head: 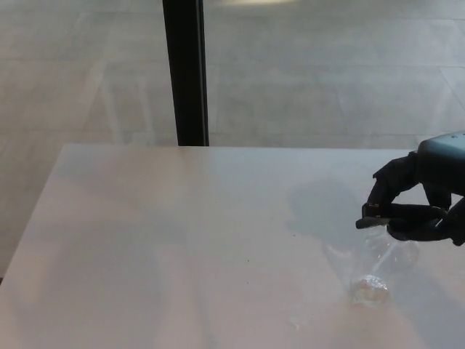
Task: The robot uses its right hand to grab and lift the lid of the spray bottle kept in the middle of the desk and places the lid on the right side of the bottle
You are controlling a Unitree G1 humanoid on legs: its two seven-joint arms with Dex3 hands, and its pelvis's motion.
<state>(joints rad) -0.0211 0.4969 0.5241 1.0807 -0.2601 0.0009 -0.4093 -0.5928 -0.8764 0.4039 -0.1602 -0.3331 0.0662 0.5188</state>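
Black right hand [410,207] clasps clear bottle's [378,269] black lid [374,217].

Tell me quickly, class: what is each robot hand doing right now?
Left hand: not in view.
Right hand: shut on the black spray lid atop the clear bottle.

- A white desk [182,247] fills the lower part of the head view, its far edge running in front of a black post [185,73].
- A clear spray bottle [378,273] stands on the desk near its right side.
- The bottle's shadow darkens the surface beside it.
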